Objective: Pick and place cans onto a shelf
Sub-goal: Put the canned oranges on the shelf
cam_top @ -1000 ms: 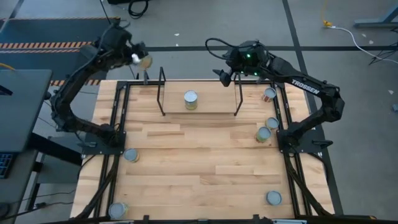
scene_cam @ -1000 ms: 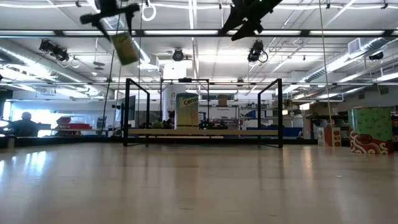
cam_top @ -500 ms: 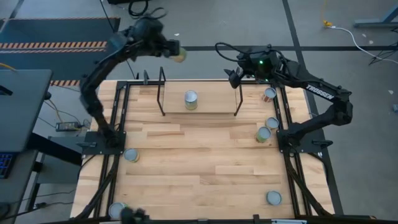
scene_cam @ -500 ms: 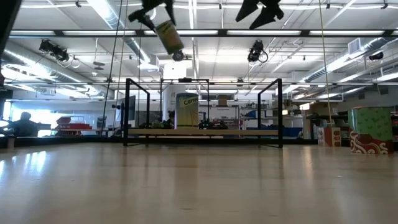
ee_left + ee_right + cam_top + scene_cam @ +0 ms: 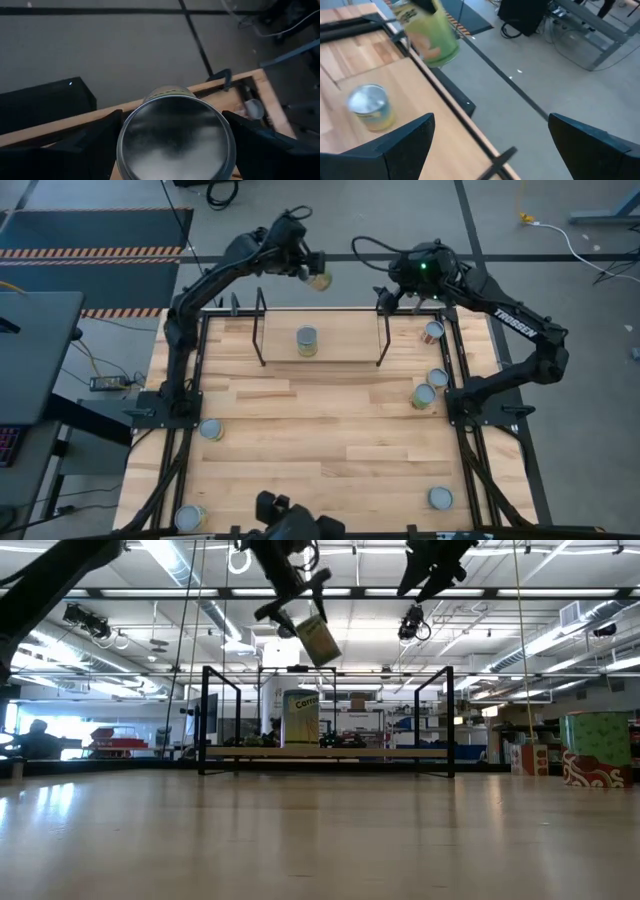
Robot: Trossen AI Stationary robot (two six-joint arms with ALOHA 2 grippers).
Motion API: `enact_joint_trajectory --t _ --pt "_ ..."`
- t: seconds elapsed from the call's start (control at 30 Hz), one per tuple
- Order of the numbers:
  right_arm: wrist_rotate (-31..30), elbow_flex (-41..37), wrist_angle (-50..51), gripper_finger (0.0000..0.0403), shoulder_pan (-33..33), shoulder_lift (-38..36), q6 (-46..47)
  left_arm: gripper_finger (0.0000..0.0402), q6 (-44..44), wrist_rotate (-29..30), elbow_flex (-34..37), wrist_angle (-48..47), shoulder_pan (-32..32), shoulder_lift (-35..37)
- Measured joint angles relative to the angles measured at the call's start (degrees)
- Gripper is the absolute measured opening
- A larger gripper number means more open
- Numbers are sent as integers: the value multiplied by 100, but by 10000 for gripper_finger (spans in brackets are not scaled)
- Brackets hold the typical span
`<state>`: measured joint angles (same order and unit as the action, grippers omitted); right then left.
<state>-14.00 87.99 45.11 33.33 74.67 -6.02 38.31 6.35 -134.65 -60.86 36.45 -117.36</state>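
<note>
My left gripper (image 5: pixel 311 270) is shut on a can with a yellow-green label (image 5: pixel 318 639), high in the air just beyond the table's far edge, behind the middle of the shelf (image 5: pixel 320 360). The held can also shows in the right wrist view (image 5: pixel 432 37). One can (image 5: pixel 307 340) stands upright on the shelf's board. My right gripper (image 5: pixel 403 292) is open and empty, high above the shelf's right end frame. Several other cans stand on the table. My left gripper pinches the can between its two fingers (image 5: pixel 95 145), one on each side of the round wall (image 5: pixel 121 137), at the end with the silver lid (image 5: pixel 175 132). The fingers slant down from the table's left side. The can hangs tilted below them, clear of everything.
Three cans (image 5: pixel 431 332) (image 5: pixel 437 378) (image 5: pixel 423 396) stand near the table's right rail. Others stand at the left (image 5: pixel 210 429), near left (image 5: pixel 188 518) and near right (image 5: pixel 440 498). A dark object (image 5: pixel 290 520) shows at the near edge. The table's middle is bare wood (image 5: pixel 320 440).
My left gripper has carried the can toward the table's right, from above the far left corner to behind the shelf's middle, and has come lower. The can still leans the same way. My right gripper has shifted a little toward the right.
</note>
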Motion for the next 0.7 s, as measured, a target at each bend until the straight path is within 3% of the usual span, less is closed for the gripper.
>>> enact_joint_trajectory --t 0.3,0.7 --pt "490 0 130 398 621 73 -15 318 -125 -297 4 -118 -187 -626" --pt "505 -189 -7 398 463 313 1069 318 -335 -71 9 -617 -268 -1130"
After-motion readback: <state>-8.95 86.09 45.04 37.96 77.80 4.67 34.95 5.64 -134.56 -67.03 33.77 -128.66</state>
